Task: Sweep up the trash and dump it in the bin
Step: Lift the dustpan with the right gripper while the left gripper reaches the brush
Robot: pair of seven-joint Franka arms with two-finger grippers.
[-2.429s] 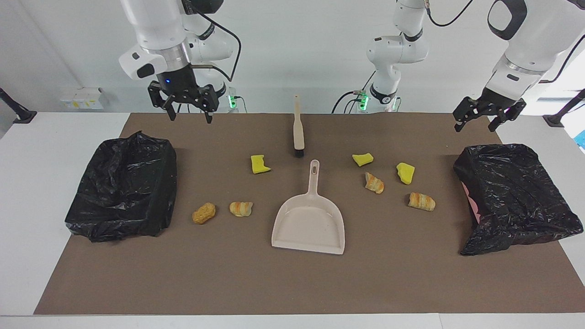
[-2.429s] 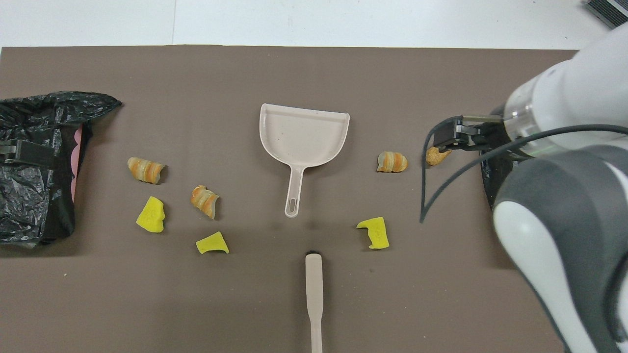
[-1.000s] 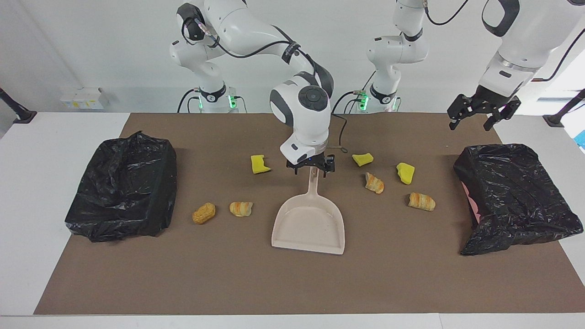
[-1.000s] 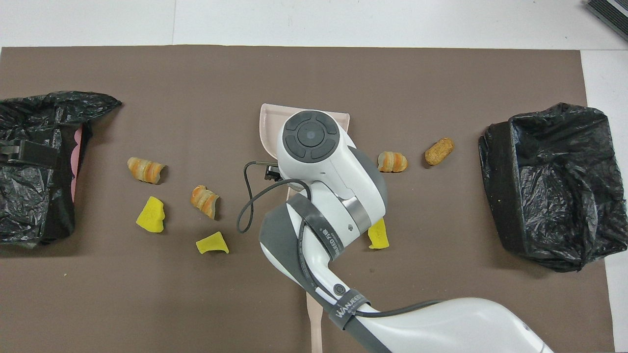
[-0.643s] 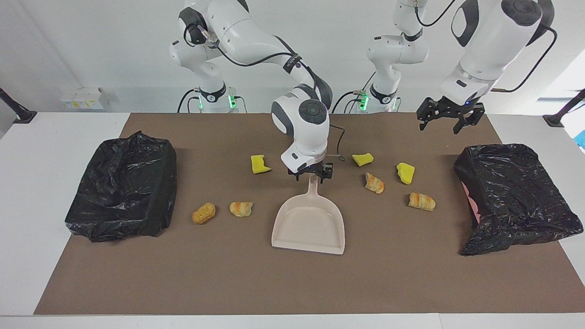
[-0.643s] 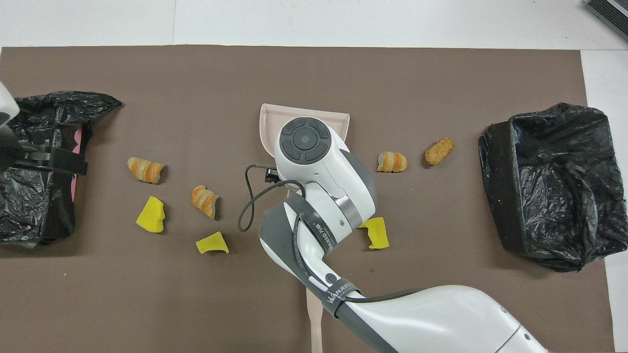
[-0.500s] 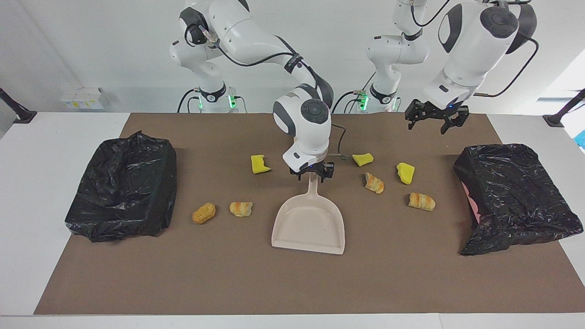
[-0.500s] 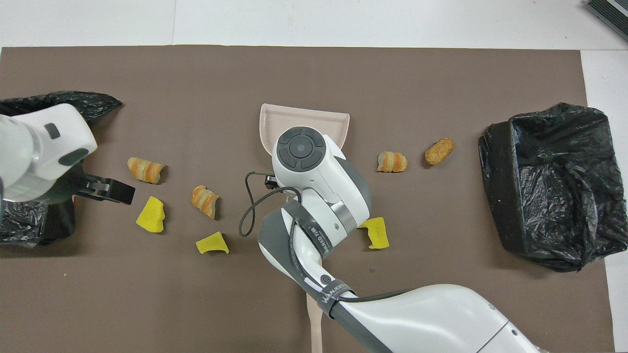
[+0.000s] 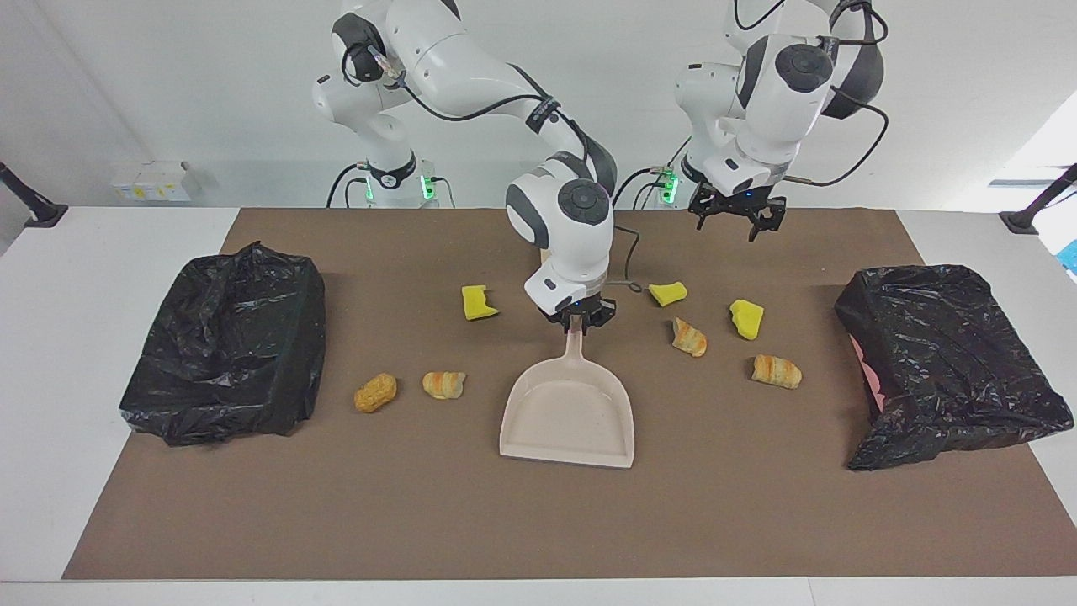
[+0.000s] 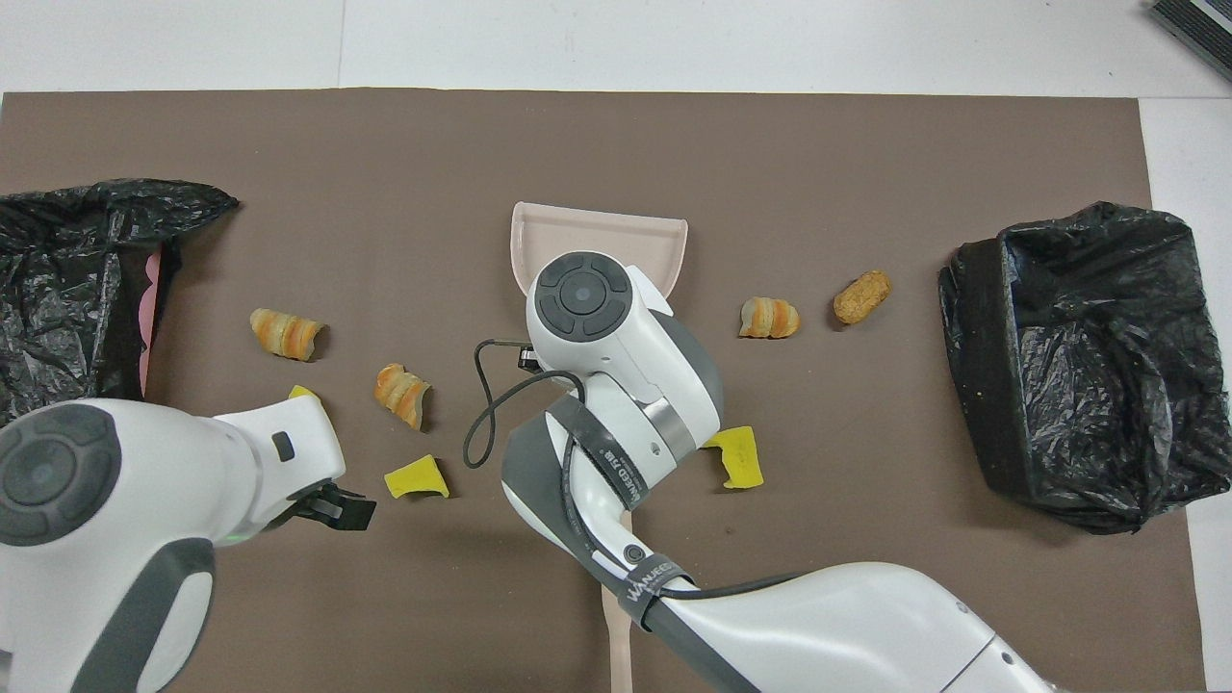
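Observation:
The beige dustpan (image 9: 568,417) lies flat mid-mat, and my right gripper (image 9: 577,320) is shut on its handle tip. My left gripper (image 9: 739,223) hangs open and empty above the mat's robot-side edge, close to a yellow sponge chunk (image 10: 416,478). The trash is scattered on both sides of the pan. Yellow chunks (image 9: 478,303) (image 9: 667,293) (image 9: 746,318) lie nearer to the robots. The bread lumps (image 9: 375,392) (image 9: 443,385) (image 9: 689,337) (image 9: 776,371) lie beside the pan. In the overhead view, part of the brush's handle (image 10: 613,650) shows under the right arm.
One black-bagged bin (image 9: 227,337) stands at the right arm's end of the brown mat (image 9: 538,522). Another bin (image 9: 942,362) stands at the left arm's end. In the overhead view the right arm covers most of the dustpan (image 10: 539,226).
My right gripper has come down onto the dustpan handle and shut on it. The left arm has swung from over its bin toward the middle, staying open.

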